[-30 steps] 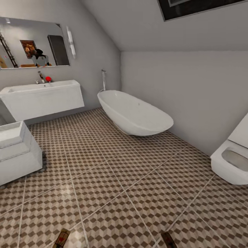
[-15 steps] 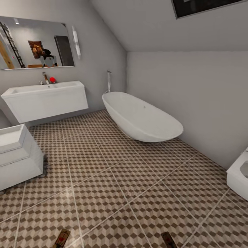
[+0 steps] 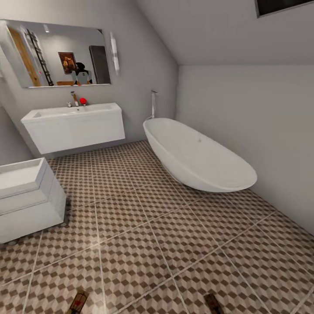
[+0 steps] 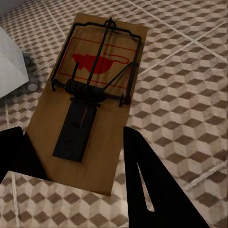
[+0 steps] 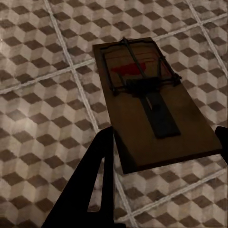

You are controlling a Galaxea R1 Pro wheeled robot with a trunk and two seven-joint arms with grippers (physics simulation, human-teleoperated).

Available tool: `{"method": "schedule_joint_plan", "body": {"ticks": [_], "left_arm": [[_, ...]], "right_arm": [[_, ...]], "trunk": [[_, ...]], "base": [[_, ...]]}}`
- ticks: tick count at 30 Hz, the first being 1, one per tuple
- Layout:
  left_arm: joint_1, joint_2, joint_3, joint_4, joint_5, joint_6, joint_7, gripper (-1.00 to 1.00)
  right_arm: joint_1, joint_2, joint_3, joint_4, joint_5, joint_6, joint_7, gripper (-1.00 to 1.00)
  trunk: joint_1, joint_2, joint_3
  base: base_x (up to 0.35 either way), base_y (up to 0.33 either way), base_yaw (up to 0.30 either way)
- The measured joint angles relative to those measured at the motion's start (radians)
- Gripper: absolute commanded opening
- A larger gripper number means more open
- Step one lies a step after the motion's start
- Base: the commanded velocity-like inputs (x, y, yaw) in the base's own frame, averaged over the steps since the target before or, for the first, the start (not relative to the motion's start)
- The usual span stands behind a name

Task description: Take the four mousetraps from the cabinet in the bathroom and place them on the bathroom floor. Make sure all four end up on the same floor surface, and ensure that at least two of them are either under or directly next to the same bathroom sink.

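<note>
— Head view?
— Bathroom sink (image 3: 74,124) on the far wall, patterned bathroom floor (image 3: 174,235); two mousetrap ends at the bottom edge.
— Left wrist?
— Left fingers (image 4: 137,166) clenched on a mousetrap (image 4: 90,95), long axis pointing away.
— Right wrist?
— Right fingers (image 5: 102,166) grasp another mousetrap (image 5: 149,102), lengthwise, above the tiles.

Soft, even light fills the bathroom in the head view, with no hard shadows; the pale walls shade gently darker toward the sloped ceiling. A small bright spot of lamp glare sits in the mirror (image 3: 61,54) at the upper left of the frame, and the bathtub (image 3: 198,157) carries a faint sheen. The render looks slightly soft and wide-angled, the floor tiles (image 3: 174,244) stretching toward the lower edges. In the wrist views the mousetraps (image 4: 95,90) (image 5: 149,102) look crisp, the right one dimmer, while the claw fingers (image 4: 152,190) (image 5: 92,190) are flat black silhouettes without detail.
</note>
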Motion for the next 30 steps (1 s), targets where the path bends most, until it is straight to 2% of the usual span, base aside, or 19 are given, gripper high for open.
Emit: {"method": "schedule_joint_plan", "body": {"ticks": [15, 30], "left_arm": [[0.0, 0.0, 0.0, 0.0, 0.0, 0.0, 0.0, -1.0], [0.0, 0.0, 0.0, 0.0, 0.0, 0.0, 0.0, -1.0]], "right_arm": [[0.0, 0.0, 0.0, 0.0, 0.0, 0.0, 0.0, -1.0], [0.0, 0.0, 0.0, 0.0, 0.0, 0.0, 0.0, -1.0]], "trunk": [[0.0, 0.0, 0.0], [0.0, 0.0, 0.0]], "base": [[0.336, -0.004, 0.284], [0.336, -0.104, 0.284]]}}
